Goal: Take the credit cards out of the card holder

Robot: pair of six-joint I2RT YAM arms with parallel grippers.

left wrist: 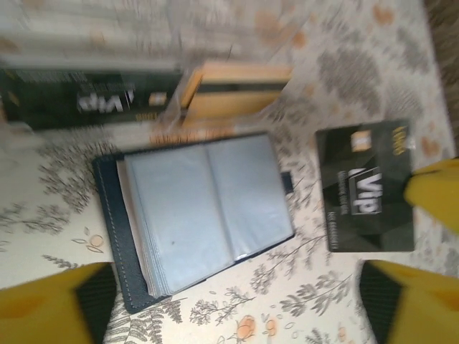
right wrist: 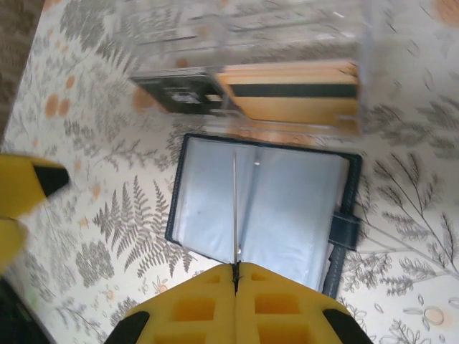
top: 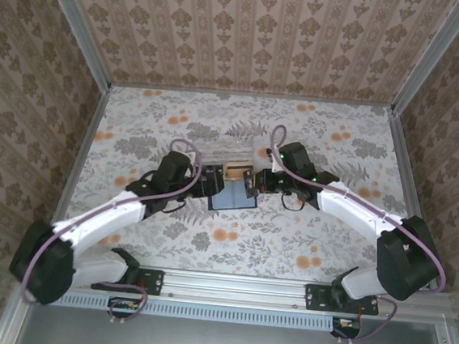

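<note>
Looking at card holder (left wrist: 193,208) spread open flat on table (top: 303,252), mid-table between the two arms, just near side of clear box (right wrist: 301,29), with snap tab (right wrist: 346,229) out to one side and pale sleeves (right wrist: 287,208) facing up. Spotted an orange-tan card (right wrist: 294,97) plus a dark card (right wrist: 179,93) inside that box. Reading right gripper (right wrist: 235,276) as pressed together on something thin, edge-on from right wrist; from left wrist looks like black VIP card (left wrist: 364,188) pinched at one edge, beside the holder on tab side. Can't tell lifted or resting on table. Reading left gripper (left wrist: 231,301) as spread wide, hovering by holder's left edge, no contact visible. Can't tell about more cards under the sleeve leaves. Handling guess: treat cards as light, stiff, slick, very thin. No purchase from above when flat, so grab only by an exposed edge, squeezing both faces, and pull straight along the pocket. Expect drag from plastic sleeves. Treat holder as soft, floppy, near weightless, likely to slide or lift with the pull, so pin navy cover near the spine with the free gripper. Keep squeeze modest; avoid bowing the card.
</note>
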